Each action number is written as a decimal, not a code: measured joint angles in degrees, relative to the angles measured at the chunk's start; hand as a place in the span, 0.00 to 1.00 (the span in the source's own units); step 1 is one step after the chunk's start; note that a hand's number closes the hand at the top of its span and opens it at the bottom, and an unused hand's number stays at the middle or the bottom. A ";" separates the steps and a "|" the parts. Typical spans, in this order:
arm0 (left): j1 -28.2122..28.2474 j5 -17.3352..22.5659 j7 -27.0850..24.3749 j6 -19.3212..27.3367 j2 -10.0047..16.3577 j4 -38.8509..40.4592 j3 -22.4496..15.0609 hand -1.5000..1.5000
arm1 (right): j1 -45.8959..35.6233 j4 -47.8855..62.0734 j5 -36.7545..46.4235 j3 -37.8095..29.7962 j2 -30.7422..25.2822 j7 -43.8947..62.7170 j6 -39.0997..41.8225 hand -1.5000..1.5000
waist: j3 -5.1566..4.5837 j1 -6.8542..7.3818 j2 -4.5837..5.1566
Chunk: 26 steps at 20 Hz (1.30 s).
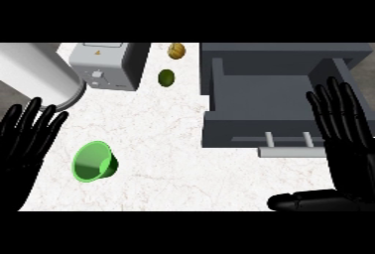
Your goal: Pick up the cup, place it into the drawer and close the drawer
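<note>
Counter (168, 144) carrying one green cup (93, 162), well left of one open grey drawer (271, 99) and outside it. Two hands, left hand (23, 141) and right hand (351, 154), have fingers spread straight, holding nothing.

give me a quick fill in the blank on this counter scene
1. The cup on the counter is coloured ____.
2. The drawer is ____, with nothing inside it.
3. Of the left hand and the right hand, the cup lies nearer the ____ one.

Missing words: green; open; left.
</note>
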 measured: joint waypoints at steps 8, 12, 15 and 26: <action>-0.08 -1.19 0.72 -1.30 -1.74 1.19 0.59 0.00 | -0.96 0.61 -0.77 -0.65 0.15 0.49 0.51 0.00 | 0.03 -0.06 0.01; -1.28 -2.65 0.15 -1.53 -2.34 3.92 1.32 0.00 | -1.79 1.29 -0.40 -0.69 0.20 0.33 0.54 0.00 | 0.01 -0.06 0.00; -1.19 -4.12 -0.34 -1.78 -3.14 4.94 1.07 0.00 | -2.07 2.24 -0.51 -1.19 0.23 -0.41 0.70 0.00 | 0.01 -0.06 0.00; 1.85 -8.05 -4.61 -5.23 -3.09 12.12 3.78 0.00 | -1.93 -0.09 -0.59 -1.41 0.18 1.52 0.42 0.00 | 0.02 -0.05 0.01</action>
